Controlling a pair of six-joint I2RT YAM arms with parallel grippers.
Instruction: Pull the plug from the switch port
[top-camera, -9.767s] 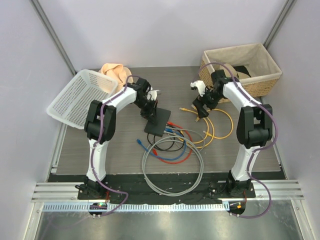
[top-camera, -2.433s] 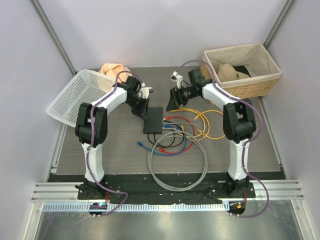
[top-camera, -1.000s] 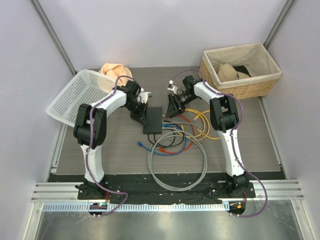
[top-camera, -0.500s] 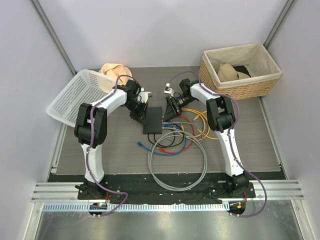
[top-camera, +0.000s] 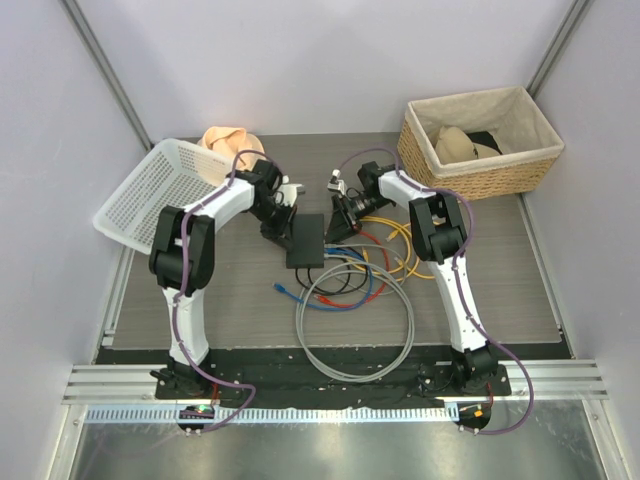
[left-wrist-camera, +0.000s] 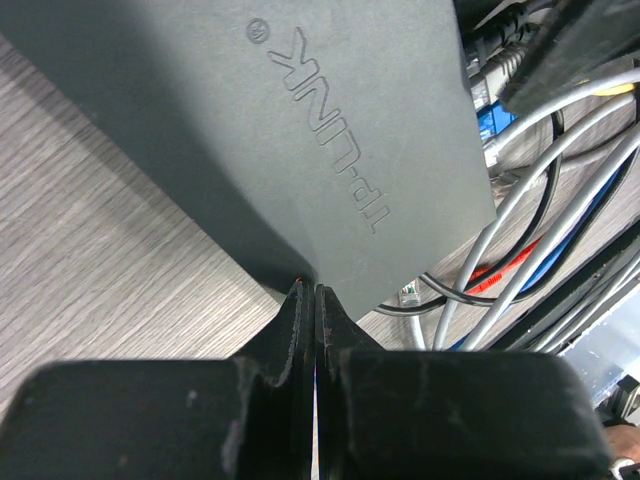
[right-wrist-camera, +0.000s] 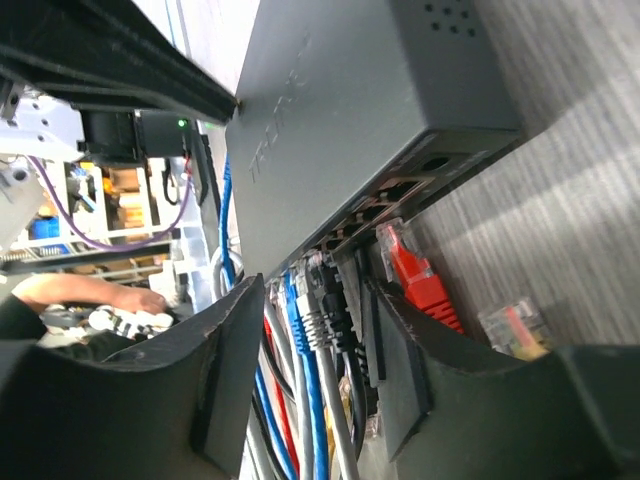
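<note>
The flat black plastic box, the switch (top-camera: 307, 238), lies near the middle of the grey wooden table (top-camera: 200, 300), between the two arms. A row of cables is plugged into its right side. The left claw (left-wrist-camera: 306, 292) is closed tight with nothing between its fingers. Its tips touch the left edge of the switch. The right claw (right-wrist-camera: 318, 300) comes at the switch from the right, at the row of sockets. Its two black fingers (right-wrist-camera: 228, 370) stand apart. A blue plug (right-wrist-camera: 293, 300), a grey plug (right-wrist-camera: 316, 315) and a black plug (right-wrist-camera: 342, 312) sit in the gap between them. I cannot tell if the fingers touch any of these plugs. A red plug (right-wrist-camera: 412, 272) sits at the sockets just beside one finger, outside the gap. A big round coil of grey cable (top-camera: 355, 335) lies on the near side of the switch. A loop of yellow cable (top-camera: 415, 245) lies to its right. A white plastic basket full of holes (top-camera: 150, 190) leans at the far left. A woven brown basket with a cloth lining (top-camera: 480, 135) stands at the far right.
</note>
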